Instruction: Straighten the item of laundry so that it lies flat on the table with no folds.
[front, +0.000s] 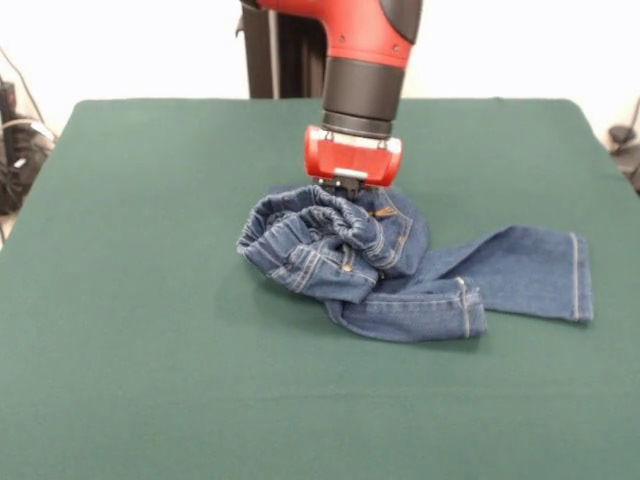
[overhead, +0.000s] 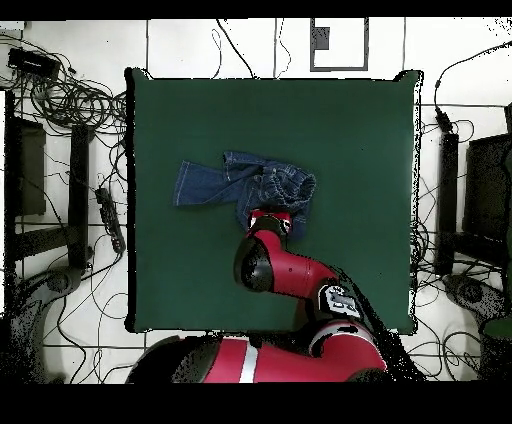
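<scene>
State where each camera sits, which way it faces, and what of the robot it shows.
Front view: across the table, facing the robot; its arm descends, the gripper at the bunched jeans.
Overhead view: above, looking straight down; the base shows at bottom, the arm reaching up to the jeans.
Both share table, jeans and arm.

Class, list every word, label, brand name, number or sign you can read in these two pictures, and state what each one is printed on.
None can be read.
A small pale panel on the red and black robot arm in the overhead view: its marks are too blurred to read.
The crumpled blue denim jeans, the red gripper and the dark green felt-covered table: no lettering shows.
</scene>
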